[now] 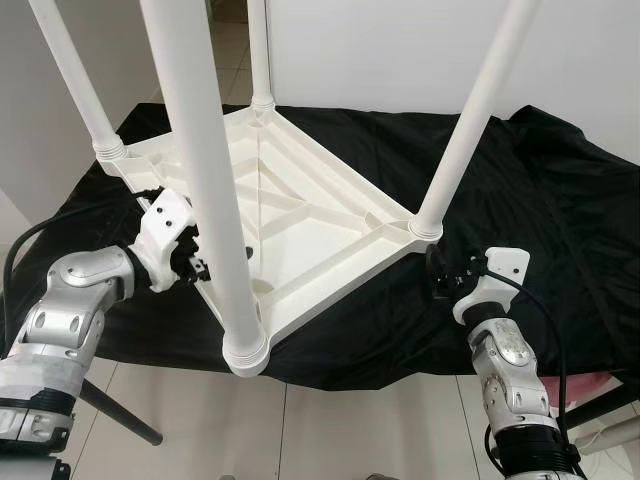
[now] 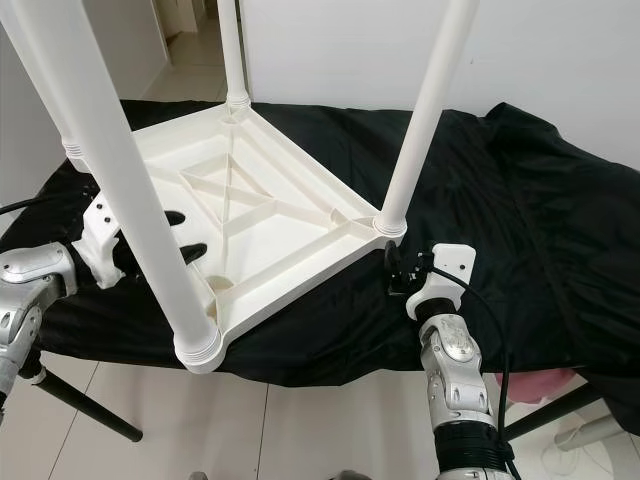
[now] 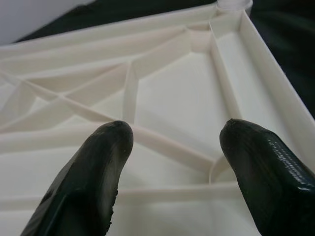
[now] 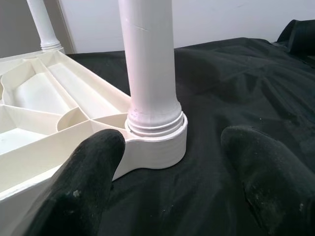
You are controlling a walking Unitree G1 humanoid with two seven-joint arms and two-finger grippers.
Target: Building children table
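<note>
A white children's table (image 1: 300,215) lies upside down on a black cloth (image 1: 530,200), ribbed underside up. Its legs stand upright: the near leg (image 1: 205,150), the right leg (image 1: 470,120), the far-left leg (image 1: 75,70) and the back leg (image 1: 258,50). My left gripper (image 2: 180,232) is open at the table's left edge, its fingers (image 3: 98,167) reaching over the ribs (image 3: 162,142). My right gripper (image 1: 440,275) is open, low over the cloth just in front of the right corner. The right leg's base (image 4: 155,120) sits a short way beyond its fingertips (image 4: 93,162).
The cloth-covered surface ends close in front of me, with tiled floor (image 1: 330,430) below. A dark stand leg (image 1: 120,415) slants down at lower left. A pink object (image 1: 600,385) shows at lower right. A white wall (image 1: 400,50) stands behind.
</note>
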